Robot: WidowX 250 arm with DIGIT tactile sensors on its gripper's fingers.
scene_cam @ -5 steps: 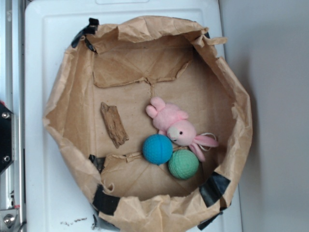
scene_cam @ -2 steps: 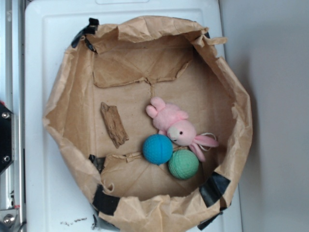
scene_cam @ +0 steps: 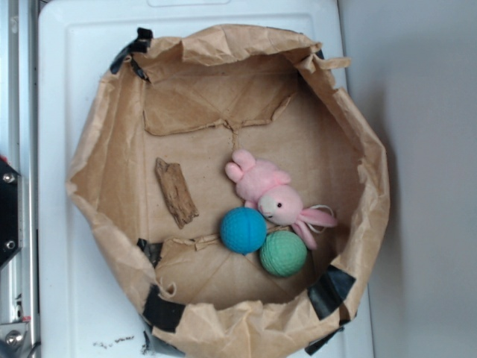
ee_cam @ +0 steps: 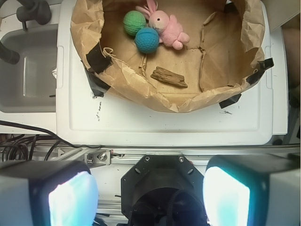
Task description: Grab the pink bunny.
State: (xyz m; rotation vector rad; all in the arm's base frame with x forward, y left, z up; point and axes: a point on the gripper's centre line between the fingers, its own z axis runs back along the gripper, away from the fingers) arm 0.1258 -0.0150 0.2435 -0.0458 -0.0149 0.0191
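The pink bunny [scene_cam: 268,192] lies inside a brown paper-lined basket [scene_cam: 97,156], its ears pointing right, its head against a blue ball [scene_cam: 243,230] and a green ball [scene_cam: 283,253]. In the wrist view the pink bunny [ee_cam: 165,27] shows at the top, far from my gripper [ee_cam: 149,195]. The gripper is open, its two pale pads wide apart over the robot's base, nothing between them. It does not show in the exterior view.
A piece of brown wood [scene_cam: 176,192] lies in the basket left of the bunny. The basket sits on a white plastic lid [scene_cam: 59,89]. A grey tub [ee_cam: 28,70] stands left of the lid in the wrist view. A metal rail [ee_cam: 188,153] runs below the lid.
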